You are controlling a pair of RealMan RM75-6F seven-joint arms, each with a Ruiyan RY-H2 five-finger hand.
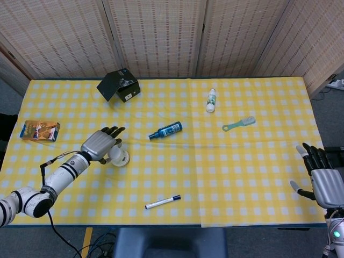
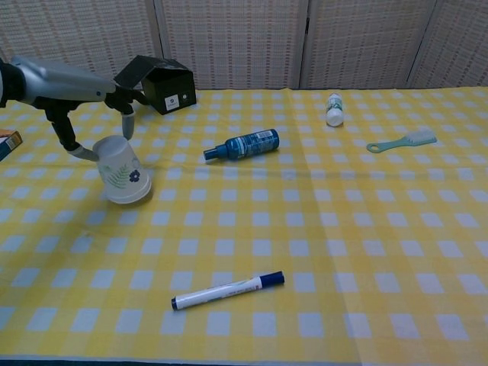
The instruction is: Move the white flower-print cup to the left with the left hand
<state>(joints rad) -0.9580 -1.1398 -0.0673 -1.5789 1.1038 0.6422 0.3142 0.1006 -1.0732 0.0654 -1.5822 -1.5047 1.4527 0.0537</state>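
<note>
Where woven screens (image 1: 161,32) close off the back, a yellow checked cloth (image 1: 242,161) is spread over the table. The left hand is gripping the upturned white flower-print cup (image 2: 122,171); the right hand (image 1: 321,180) is held open, empty. One marker (image 2: 227,290) and two bottles are counted.
</note>
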